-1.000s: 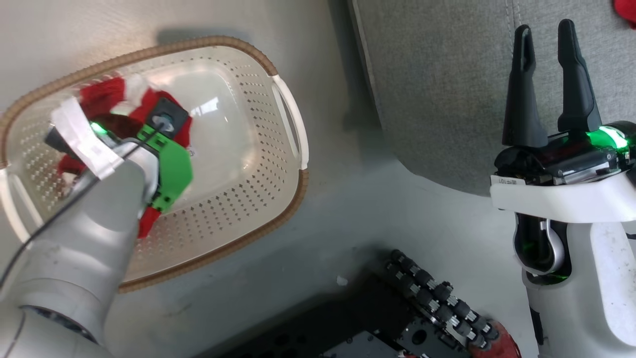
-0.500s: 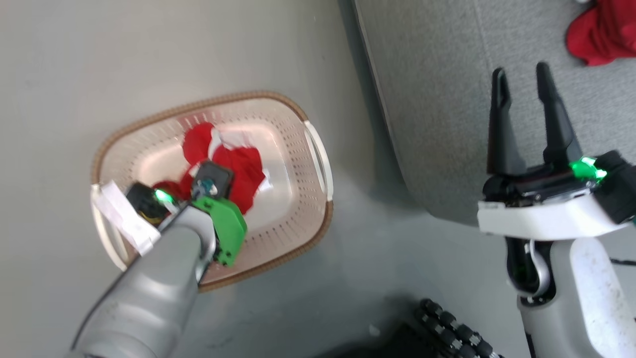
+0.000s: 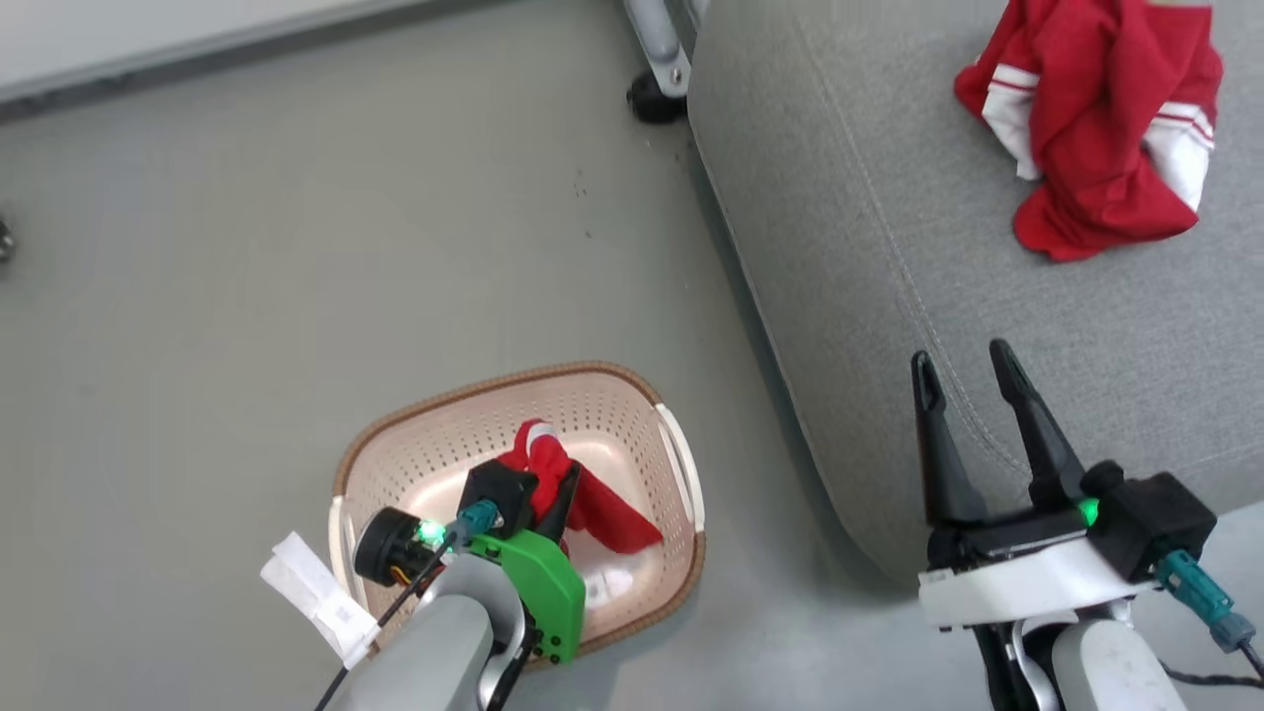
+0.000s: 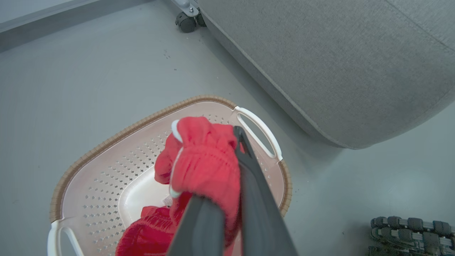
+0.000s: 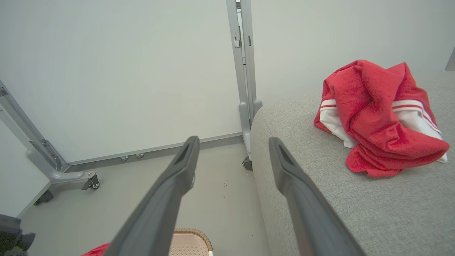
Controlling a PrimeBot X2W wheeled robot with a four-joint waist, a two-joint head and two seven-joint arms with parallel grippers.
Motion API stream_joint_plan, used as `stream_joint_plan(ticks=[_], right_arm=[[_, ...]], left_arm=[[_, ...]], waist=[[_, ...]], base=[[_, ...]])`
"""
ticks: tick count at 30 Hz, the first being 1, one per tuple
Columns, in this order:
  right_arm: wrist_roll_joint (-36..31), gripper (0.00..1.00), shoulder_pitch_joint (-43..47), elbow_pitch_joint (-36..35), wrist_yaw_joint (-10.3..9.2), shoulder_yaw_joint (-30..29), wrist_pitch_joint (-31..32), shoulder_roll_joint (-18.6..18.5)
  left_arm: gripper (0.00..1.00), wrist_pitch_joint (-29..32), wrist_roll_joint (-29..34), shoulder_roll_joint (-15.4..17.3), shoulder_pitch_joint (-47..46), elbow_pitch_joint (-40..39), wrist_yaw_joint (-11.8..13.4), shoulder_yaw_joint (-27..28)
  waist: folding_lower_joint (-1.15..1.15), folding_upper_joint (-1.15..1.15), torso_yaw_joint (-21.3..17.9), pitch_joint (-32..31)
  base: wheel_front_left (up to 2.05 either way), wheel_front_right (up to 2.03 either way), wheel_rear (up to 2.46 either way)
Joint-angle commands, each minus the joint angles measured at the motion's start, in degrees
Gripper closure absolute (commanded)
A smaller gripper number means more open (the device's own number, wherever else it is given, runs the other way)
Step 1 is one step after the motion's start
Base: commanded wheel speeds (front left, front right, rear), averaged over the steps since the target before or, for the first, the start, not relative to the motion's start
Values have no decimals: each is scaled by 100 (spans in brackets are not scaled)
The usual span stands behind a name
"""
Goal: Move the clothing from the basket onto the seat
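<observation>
Grey smooth floor (image 3: 247,247) carries the basket (image 3: 395,464), which stands just beside the long rounded edge of the seat (image 3: 889,247). One garment (image 3: 1086,128) lies crumpled on the seat already, well back from that edge and toward its far right side. The other garment (image 4: 202,160) is pinched in the left gripper (image 4: 227,170), whose fingers are closed tight on a bunched fold above the middle of the basket. Its lower part reaches down toward the basket's base, though I cannot say for sure whether it rests there or hangs just free. The right gripper (image 3: 960,354) stands wide apart with nothing in it, over the seat's near edge. To do this step well, I think the left arm should rise straight until the trailing cloth is above the brown rim, so the light basket is not dragged or tipped. It should then carry the cloth across, well past the seat's rounded edge, before letting go. If the cloth is released too near that edge, it may slide back to the floor.
</observation>
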Motion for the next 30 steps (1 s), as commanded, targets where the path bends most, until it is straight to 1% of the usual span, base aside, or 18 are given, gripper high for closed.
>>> stream_joint_plan(ticks=[1,4,11,14,16,21,26,30], right_arm=[[-46,0,225,30,-1,10,-19,-24],[-79,0,463,66,-1,127,-19,-22],[-106,0,754,137,-1,288,-19,-29],[-100,0,834,156,-1,338,-19,-44],[-101,0,884,159,-1,393,-19,-54],[-133,0,933,176,-1,535,-19,-91],[-116,0,895,280,-1,737,-19,-94],[-131,0,719,379,-1,1044,-19,-124]], left_arm=[[100,-16,-30,-1,168,-185,73,38],[100,-17,-11,0,319,-641,169,124],[100,-11,139,2,345,-1704,188,244],[100,-10,138,5,230,-2118,165,226],[100,-11,117,6,111,-2380,212,224],[100,14,-29,5,-72,-2754,229,126],[100,83,-171,4,-261,-3083,377,-79],[100,172,-263,4,-376,-3360,491,-302]], waist=[[1,0,305,-1431],[1,0,337,-1705],[1,0,419,-2071],[1,0,464,-2153],[1,0,487,-2190],[1,0,513,-2249],[1,0,528,-2251],[1,0,571,-2233]], base=[[0,0,0],[0,0,0],[0,0,0],[0,0,0],[0,0,0],[0,0,0],[0,0,0],[0,0,0]])
